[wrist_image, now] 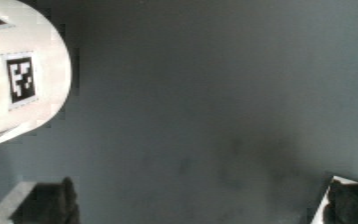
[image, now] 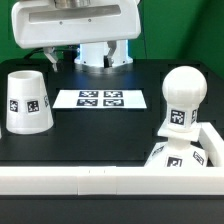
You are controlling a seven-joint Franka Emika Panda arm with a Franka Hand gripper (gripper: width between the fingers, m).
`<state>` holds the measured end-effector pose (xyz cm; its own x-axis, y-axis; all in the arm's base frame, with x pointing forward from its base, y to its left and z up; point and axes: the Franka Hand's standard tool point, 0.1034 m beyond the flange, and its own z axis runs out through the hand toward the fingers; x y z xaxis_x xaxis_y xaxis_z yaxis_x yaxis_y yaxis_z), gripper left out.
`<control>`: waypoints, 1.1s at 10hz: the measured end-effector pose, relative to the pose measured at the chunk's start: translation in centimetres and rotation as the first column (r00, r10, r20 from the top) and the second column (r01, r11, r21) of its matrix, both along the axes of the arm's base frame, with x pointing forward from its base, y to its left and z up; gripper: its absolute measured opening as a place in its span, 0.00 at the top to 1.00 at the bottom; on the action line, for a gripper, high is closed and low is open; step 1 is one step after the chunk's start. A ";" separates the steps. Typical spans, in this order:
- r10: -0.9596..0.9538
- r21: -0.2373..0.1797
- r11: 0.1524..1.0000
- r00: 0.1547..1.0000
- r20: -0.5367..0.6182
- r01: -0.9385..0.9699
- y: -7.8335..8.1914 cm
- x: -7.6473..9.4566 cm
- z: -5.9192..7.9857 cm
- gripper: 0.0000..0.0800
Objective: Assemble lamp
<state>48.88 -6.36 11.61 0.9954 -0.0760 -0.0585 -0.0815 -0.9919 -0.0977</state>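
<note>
Gripper (wrist_image: 194,203): released, its two fingertips (wrist_image: 43,203) wide apart over bare dark surface (wrist_image: 211,110), nothing between them.
Shade (image: 27,101): upright on the surface, well apart from the gripper, at the exterior view's left; a tagged white curve (wrist_image: 16,75) off to one side of the fingers, which part I cannot tell.
Bulb (image: 182,103): upright on its stem, seated on the base (image: 175,158) at the exterior view's right.
Marker board (image: 100,99): flat between shade and bulb.
</note>
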 end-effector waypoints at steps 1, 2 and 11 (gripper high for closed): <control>0.001 0.000 1.000 1.000 0.000 -0.001 -0.1 0.0 0.0 0.13; 0.028 0.006 1.000 1.000 -0.007 -0.028 -1.2 -0.5 0.3 0.13; 0.084 -0.005 0.996 0.996 0.001 -0.084 -6.6 -3.5 -2.0 0.13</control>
<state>45.42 -12.97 9.58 0.9984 0.0074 -0.0568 0.0021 -0.9957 -0.0931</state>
